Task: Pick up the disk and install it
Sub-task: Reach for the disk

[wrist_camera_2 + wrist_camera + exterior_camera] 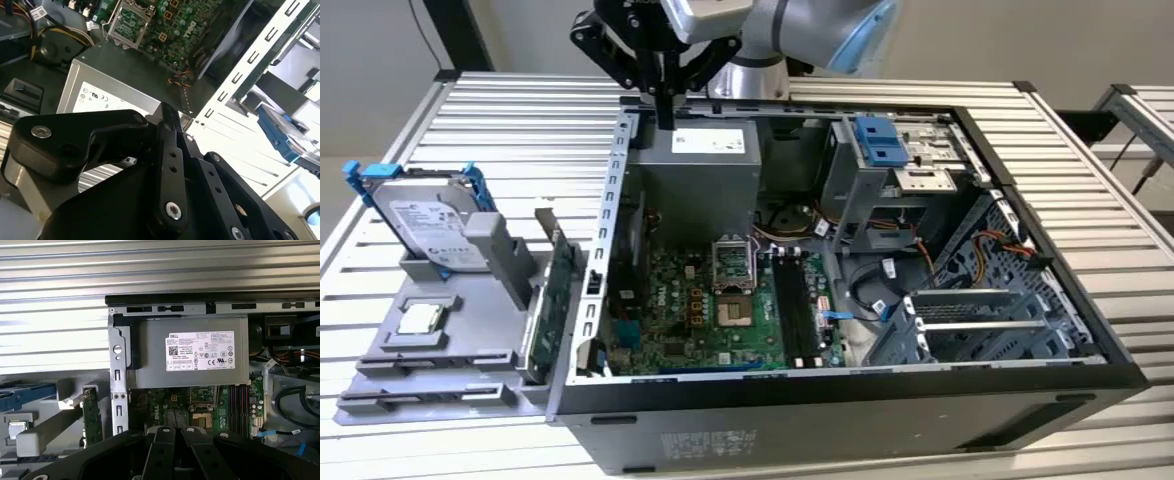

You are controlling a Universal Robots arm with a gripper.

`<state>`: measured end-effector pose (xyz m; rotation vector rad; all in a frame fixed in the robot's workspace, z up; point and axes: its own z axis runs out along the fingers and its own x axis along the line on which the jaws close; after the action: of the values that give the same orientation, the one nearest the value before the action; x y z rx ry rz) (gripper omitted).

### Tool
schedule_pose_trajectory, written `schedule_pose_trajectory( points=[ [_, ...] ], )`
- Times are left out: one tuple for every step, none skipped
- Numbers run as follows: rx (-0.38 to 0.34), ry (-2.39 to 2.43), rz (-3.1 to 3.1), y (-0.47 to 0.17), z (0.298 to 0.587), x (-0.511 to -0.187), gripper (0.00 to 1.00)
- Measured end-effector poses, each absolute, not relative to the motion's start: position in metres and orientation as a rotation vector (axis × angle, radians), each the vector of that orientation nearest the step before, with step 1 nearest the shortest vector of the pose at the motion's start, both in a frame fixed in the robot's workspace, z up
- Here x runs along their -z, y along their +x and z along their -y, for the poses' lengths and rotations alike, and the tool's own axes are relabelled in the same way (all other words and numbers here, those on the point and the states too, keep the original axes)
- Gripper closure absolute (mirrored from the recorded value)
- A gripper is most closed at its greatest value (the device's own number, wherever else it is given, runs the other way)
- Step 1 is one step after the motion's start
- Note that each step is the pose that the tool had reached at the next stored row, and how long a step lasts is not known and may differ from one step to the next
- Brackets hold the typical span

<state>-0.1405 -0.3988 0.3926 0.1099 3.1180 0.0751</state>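
The gripper [664,118] hangs over the far end of the case [854,420], right above the PSU [707,170] and close to the case wall on the exterior view's left. The jaws look pinched together with nothing in them. In the exterior view they read as one thin dark tip pointing down. In the first wrist view the two black fingers [162,450] meet at a point, with the board [155,412] and the PSU below them. So it's empty-handed, and as far as I can see it isn't touching anything.

The disk [427,225] is outside the case, well apart from the gripper, over on the exterior view's left. It's propped on edge, leaning a bit, in a grey stand [400,350] that sits on the slatted table [520,110]. Its white label faces the camera and the blue rails [374,172] wrap round it. A small square chip [420,318] lies flat on the same stand, nearer the camera. A green card [547,300] stands on edge between the stand and the case.

Inside the case the board lies flat on the floor with the socket [731,262] about in the middle. A blue latch [881,140] sits on the drive cage in the far corner, toward the exterior view's right. In the second wrist view the disk's blue edge shows past the case's pale slotted wall.
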Motion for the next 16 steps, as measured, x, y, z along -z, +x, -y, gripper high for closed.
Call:
schedule_pose_trajectory(
  points=[
    [-0.075,0.110,-3.118,-0.143,0.399,-0.393,1.00],
    [-0.075,0.110,-3.118,-0.146,0.399,-0.393,1.00],
    [-0.075,0.110,-3.118,-0.149,0.399,-0.393,1.00],
    [-0.075,0.110,-3.118,-0.151,0.399,-0.393,1.00],
    [-0.075,0.110,-3.118,-0.154,0.399,-0.393,1.00],
    [-0.075,0.110,-3.118,-0.157,0.399,-0.393,1.00],
    [-0.075,0.110,-3.118,-0.159,0.399,-0.393,1.00],
    [-0.075,0.110,-3.118,-0.162,0.399,-0.393,1.00],
    [-0.075,0.110,-3.118,-0.164,0.399,-0.393,1.00],
    [-0.075,0.110,-3.118,-0.168,0.399,-0.393,1.00],
    [-0.075,0.110,-3.118,-0.173,0.399,-0.393,1.00],
    [-0.075,0.110,-3.118,-0.178,0.399,-0.393,1.00],
    [-0.075,0.110,-3.118,-0.182,0.399,-0.392,1.00],
    [-0.075,0.110,-3.118,-0.187,0.399,-0.392,1.00],
    [-0.075,0.110,-3.118,-0.191,0.399,-0.392,1.00],
    [-0.075,0.110,-3.118,-0.196,0.399,-0.392,1.00]
  ],
)
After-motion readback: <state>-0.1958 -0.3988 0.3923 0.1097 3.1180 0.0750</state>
